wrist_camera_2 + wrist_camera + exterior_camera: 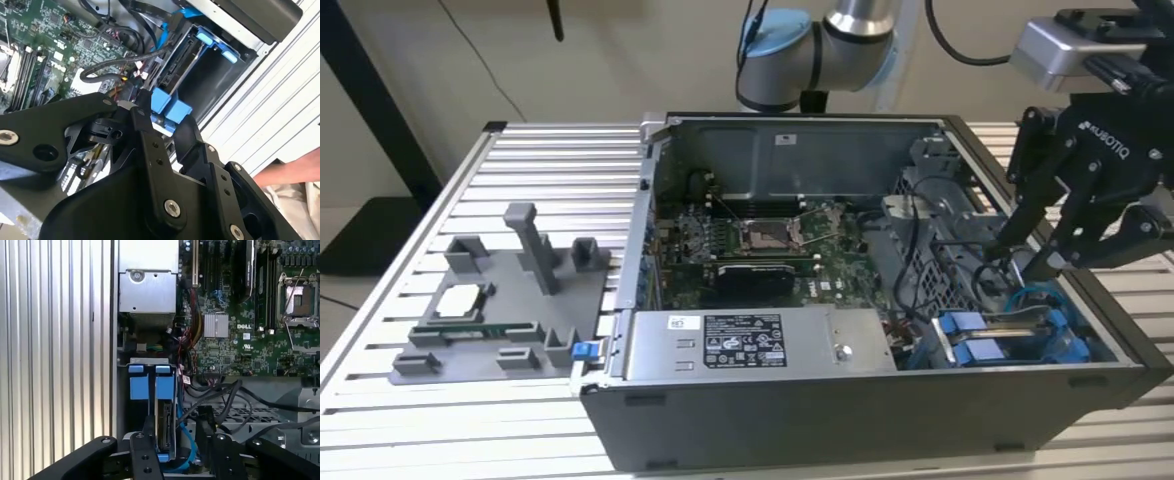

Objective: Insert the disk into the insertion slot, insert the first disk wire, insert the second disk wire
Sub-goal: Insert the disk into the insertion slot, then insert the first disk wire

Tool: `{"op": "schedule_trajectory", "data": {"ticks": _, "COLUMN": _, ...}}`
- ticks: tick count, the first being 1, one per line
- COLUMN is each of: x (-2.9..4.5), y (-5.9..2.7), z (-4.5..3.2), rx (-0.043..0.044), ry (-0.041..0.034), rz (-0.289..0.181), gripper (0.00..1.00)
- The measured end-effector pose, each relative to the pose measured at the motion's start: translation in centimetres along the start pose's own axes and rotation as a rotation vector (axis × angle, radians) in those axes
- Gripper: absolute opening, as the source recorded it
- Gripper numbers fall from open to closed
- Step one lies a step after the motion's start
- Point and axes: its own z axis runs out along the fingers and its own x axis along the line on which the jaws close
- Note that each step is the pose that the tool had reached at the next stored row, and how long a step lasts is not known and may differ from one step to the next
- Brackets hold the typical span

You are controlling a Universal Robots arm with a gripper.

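Black screw-studded pincer (1021,258) on silver-and-blue arm (801,60).

Blue tabs (150,385) on the grey insertion slot (150,362), green motherboard (235,340), black hand (1021,258).

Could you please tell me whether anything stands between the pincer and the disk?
Nothing covers the disk, which sits below the open pincer. A blue cable and black cables run beside it, near one finger.
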Motion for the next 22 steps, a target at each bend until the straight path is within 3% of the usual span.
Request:
{"op": "schedule_trajectory", "data": {"ticks": 5, "x": -1.52, "y": 0.83, "z": 0.16, "rx": 0.0071, "ry": 0.0042, "rz": -0.001, "gripper": 1.00}}
{"op": "schedule_trajectory", "data": {"ticks": 8, "x": -2.12, "y": 0.86, "z": 0.38, "rx": 0.0280, "ry": 0.0092, "rz": -0.010, "gripper": 1.00}}
{"op": "schedule_trajectory", "data": {"ticks": 10, "x": -2.36, "y": 0.87, "z": 0.50, "rx": 0.0441, "ry": 0.0165, "rz": -0.018, "gripper": 1.00}}
{"op": "schedule_trajectory", "data": {"ticks": 12, "x": -2.51, "y": 0.91, "z": 0.61, "rx": 0.0536, "ry": 0.0249, "rz": -0.025, "gripper": 1.00}}
{"op": "schedule_trajectory", "data": {"ticks": 17, "x": -2.50, "y": 0.99, "z": 0.92, "rx": 0.0583, "ry": 0.0336, "rz": -0.065, "gripper": 1.00}}
{"op": "schedule_trajectory", "data": {"ticks": 20, "x": -2.50, "y": 1.25, "z": 1.08, "rx": 0.0613, "ry": 0.0350, "rz": -0.080, "gripper": 1.00}}
{"op": "schedule_trajectory", "data": {"ticks": 22, "x": -2.48, "y": 1.48, "z": 1.18, "rx": 0.0678, "ry": 0.0350, "rz": -0.085, "gripper": 1.00}}
